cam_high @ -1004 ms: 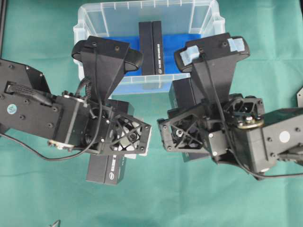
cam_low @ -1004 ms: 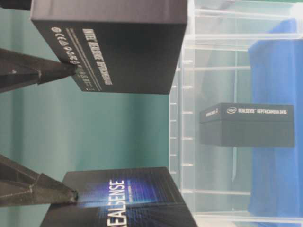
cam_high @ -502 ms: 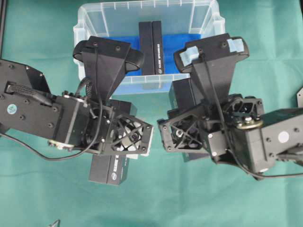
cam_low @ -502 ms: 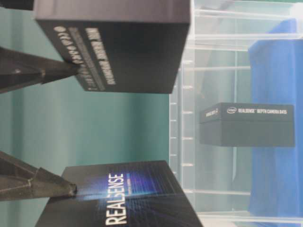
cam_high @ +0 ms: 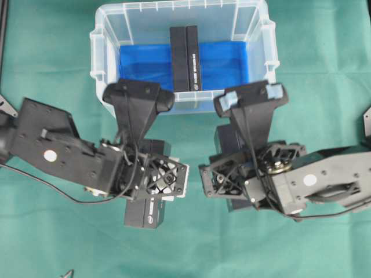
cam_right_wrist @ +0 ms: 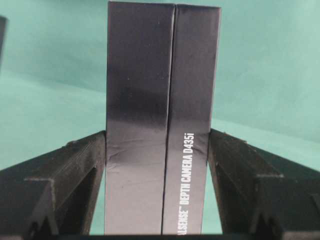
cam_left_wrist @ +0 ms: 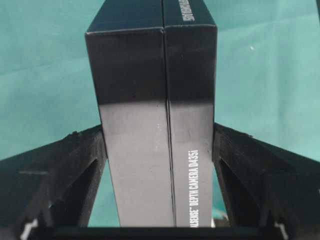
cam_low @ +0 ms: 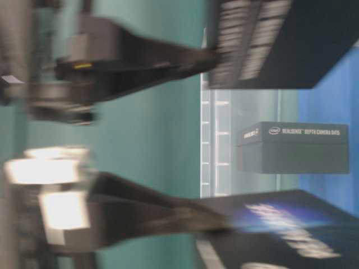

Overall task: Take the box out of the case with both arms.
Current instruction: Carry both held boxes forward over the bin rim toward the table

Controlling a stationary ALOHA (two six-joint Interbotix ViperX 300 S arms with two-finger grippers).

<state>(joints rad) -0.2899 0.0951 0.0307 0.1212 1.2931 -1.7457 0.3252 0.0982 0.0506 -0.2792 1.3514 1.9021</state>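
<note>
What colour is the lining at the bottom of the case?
Blue lining, under the black box in the case; clearest in the overhead view.

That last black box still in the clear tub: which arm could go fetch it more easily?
Neither has a free gripper: the left gripper and the right gripper each clamp a box. The remaining box stands mid-case, about equally near both. Whichever sets its load down first; no visible edge.
</note>
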